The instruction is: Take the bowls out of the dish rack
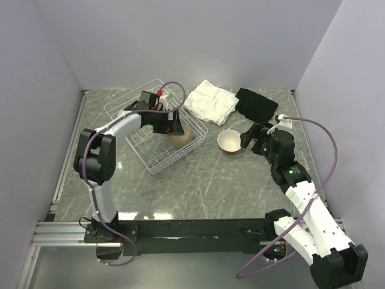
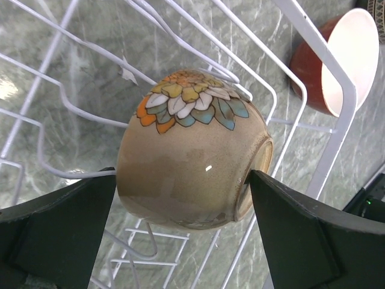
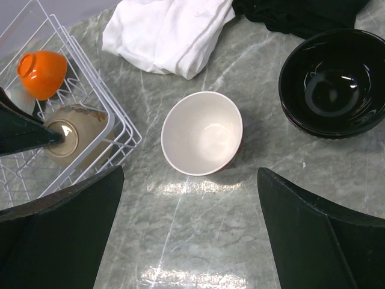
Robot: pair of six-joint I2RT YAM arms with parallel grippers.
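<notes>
Grasp pending: left hand [image 2: 181, 176] wide, straddling tan flowered bowl [image 2: 186, 150] in dish rack [image 2: 338, 114]. Close squarely across body; lift straight out.

Robot lab test cell, not a home: plain pale partition walls [image 1: 180, 36] left, far & right, marble-look tabletop [image 1: 198, 186], alu rail [image 1: 54, 232] at near edge w/ left arm [image 1: 99, 162] & right arm [image 1: 307, 198] bolted on.

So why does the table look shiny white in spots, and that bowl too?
Right wrist view: light glare streaks the table and glints inside the black bowl. Left wrist view: the red bowl has a washed-out white inside. Top view: glare near the arm bases.
</notes>
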